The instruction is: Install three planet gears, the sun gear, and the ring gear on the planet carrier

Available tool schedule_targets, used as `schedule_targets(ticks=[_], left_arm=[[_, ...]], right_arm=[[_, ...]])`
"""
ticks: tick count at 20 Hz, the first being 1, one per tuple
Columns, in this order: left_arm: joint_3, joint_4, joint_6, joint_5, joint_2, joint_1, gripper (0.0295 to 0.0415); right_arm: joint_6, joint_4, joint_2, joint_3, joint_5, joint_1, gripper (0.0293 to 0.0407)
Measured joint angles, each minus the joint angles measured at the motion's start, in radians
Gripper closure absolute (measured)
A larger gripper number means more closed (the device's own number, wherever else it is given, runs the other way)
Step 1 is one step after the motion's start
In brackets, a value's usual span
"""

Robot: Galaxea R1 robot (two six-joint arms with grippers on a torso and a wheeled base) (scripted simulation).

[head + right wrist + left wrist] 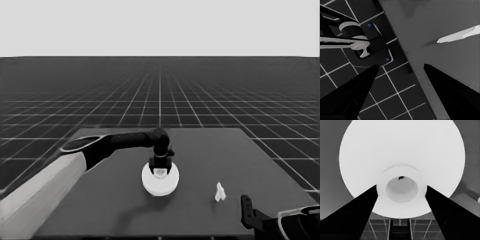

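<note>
Your left gripper [160, 171] pinches the larger round part's [160, 181] hub directly beneath it; assembly looks nearly complete, gears hidden.

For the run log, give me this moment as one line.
left gripper: over larger round part, fingers either side of its hub | right gripper: parked, lower right corner | thin white piece: on table

My left gripper [160, 165] is covering part of the larger round part [160, 181]; whatever's beneath that part isn't showing. Thin white piece [460, 35], to its right, is getting cut off by right wrist pic's edge.
</note>
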Motion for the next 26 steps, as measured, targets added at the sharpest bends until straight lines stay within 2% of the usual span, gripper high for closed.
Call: schedule_targets(ticks=[26], left_arm=[[-0.001, 0.000, 0.214, 0.000, -0.001, 0.014, 0.0362]], right_arm=[[0.000, 0.000, 0.000, 0.000, 0.000, 0.000, 0.0315]])
